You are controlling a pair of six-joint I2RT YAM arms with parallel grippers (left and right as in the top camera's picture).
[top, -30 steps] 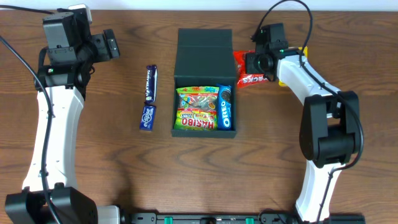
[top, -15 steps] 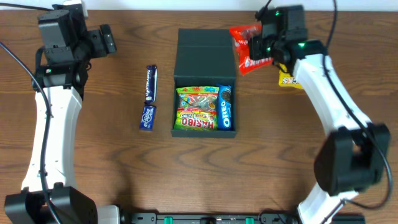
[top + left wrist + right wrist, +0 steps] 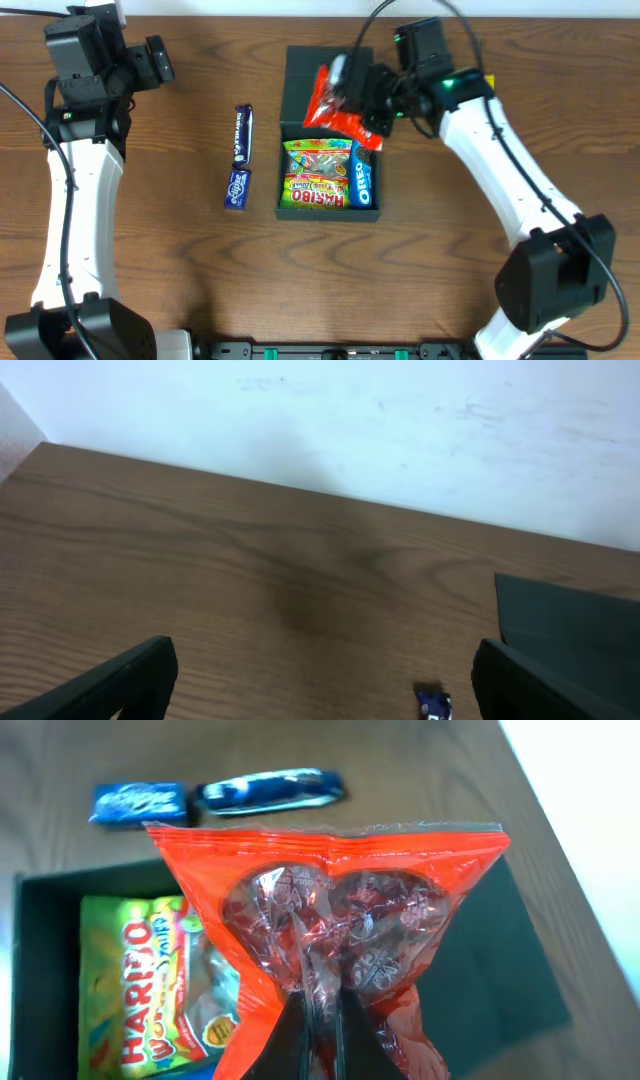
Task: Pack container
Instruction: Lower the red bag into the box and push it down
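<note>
The dark green box [image 3: 328, 215] sits open mid-counter, nearer the far edge, its hinged lid [image 3: 310, 62] folded flat toward that edge. A Haribo bag [image 3: 315, 176] and an Oreo pack [image 3: 364, 172] already fill the floor side by side. Above the box's far rim hangs a red packet [image 3: 335, 105], pinched at one end by the right claw [image 3: 372, 95], whose jaws are closed tight on the film. Left of the box lie two blue bars [image 3: 242, 133], end to end on the counter [image 3: 180, 280]. The left claw [image 3: 152, 62] hovers near the far-left corner, jaws wide apart and holding nothing.

The box looks like stiff matte cardboard: probably light, and likely to slide if nudged, though its walls should not buckle. The best hold appears to be the lid's free edge, for folding it shut, or one side wall. The red packet seems soft, glossy and slippery, and may slump once let go.
</note>
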